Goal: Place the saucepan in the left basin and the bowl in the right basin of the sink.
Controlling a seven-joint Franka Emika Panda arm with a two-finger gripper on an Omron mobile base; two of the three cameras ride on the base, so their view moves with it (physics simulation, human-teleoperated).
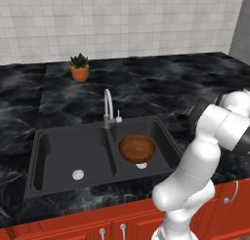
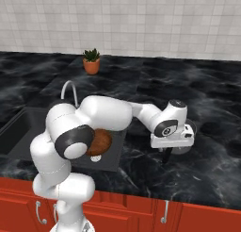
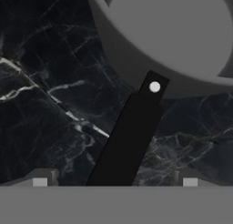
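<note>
Black saucepan handle (image 3: 129, 141) lies between the spread, empty fingers (image 3: 40, 181).

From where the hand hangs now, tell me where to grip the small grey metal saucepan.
Grip the grey metal saucepan by its long straight black handle, coming down from above. It lies flat on the dark marble counter, running between the open gripper's fingers.

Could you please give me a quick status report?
Pincer open over the black handle of the grey metal saucepan on the counter. Reddish-brown wooden bowl in the right basin. Nothing in the way.
</note>
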